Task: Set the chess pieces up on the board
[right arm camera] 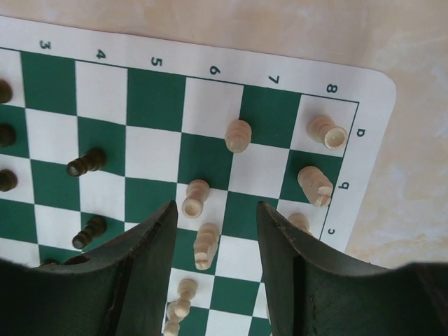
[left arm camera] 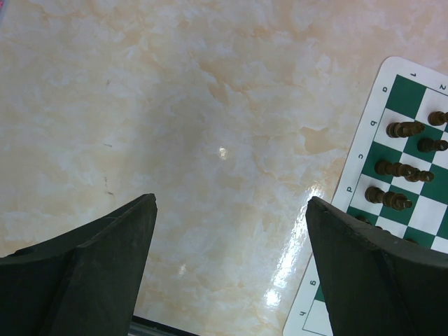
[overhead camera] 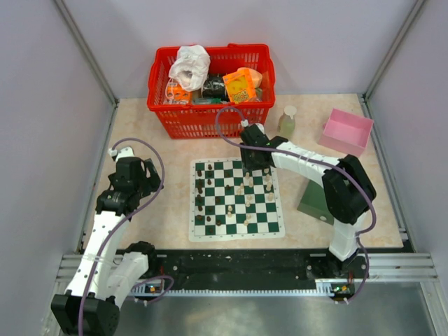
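1. Upper middle of the overhead view: the right gripper (overhead camera: 253,169) covers the top right squares of the board (overhead camera: 238,236). The chess pieces (overhead camera: 201,187) are too small to tell by kind.
2. Right of the same view: the dark green box (overhead camera: 313,203) is mostly hidden under the arm (only one end shows).
3. Left wrist view: a dark piece (left arm camera: 439,117) is cut by the right edge.
4. Right wrist view, lower right: a cream piece (right arm camera: 299,222) is half hidden behind a finger (right arm camera: 315,280).
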Controlling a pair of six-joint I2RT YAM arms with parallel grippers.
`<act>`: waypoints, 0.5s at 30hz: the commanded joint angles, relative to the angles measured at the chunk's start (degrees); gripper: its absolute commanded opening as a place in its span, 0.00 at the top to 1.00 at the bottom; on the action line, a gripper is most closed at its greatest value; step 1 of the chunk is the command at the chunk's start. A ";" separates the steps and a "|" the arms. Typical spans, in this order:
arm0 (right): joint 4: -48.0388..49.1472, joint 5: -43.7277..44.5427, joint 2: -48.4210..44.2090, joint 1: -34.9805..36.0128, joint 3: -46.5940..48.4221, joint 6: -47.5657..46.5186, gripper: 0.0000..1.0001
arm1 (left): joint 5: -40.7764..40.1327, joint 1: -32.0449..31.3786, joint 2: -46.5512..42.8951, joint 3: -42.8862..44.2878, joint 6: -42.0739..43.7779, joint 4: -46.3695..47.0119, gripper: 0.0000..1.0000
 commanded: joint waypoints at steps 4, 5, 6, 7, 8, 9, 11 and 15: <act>2.25 0.06 2.74 -1.62 4.62 -1.32 0.51 | -0.46 -0.06 -0.34 -0.09 -0.01 2.06 0.07; 2.25 0.06 3.09 -1.71 4.79 -1.58 0.52 | -0.46 -0.06 -0.34 -0.09 -0.01 2.14 0.07; 2.34 0.06 3.44 -1.89 5.14 -1.59 0.52 | -0.46 -0.06 -0.34 -0.09 -0.01 2.14 0.07; 2.51 0.06 3.79 -1.97 5.15 -1.67 0.53 | -0.46 -0.06 -0.34 -0.09 -0.01 2.14 0.07; 2.42 0.14 4.06 -2.15 5.50 -1.76 0.55 | -0.55 -0.06 -0.42 -0.09 -0.01 2.14 0.07; 2.60 0.06 4.23 -2.24 5.59 -2.02 0.55 | -0.46 -0.06 -0.34 -0.09 -0.01 2.14 0.07; 2.86 0.14 4.94 -2.50 5.85 -2.20 0.57 | -0.55 -0.06 -0.34 0.00 -0.01 2.06 0.07; 2.95 0.14 5.99 -2.85 6.38 -2.64 0.59 | -0.46 -0.06 -0.34 -0.09 -0.01 2.14 0.07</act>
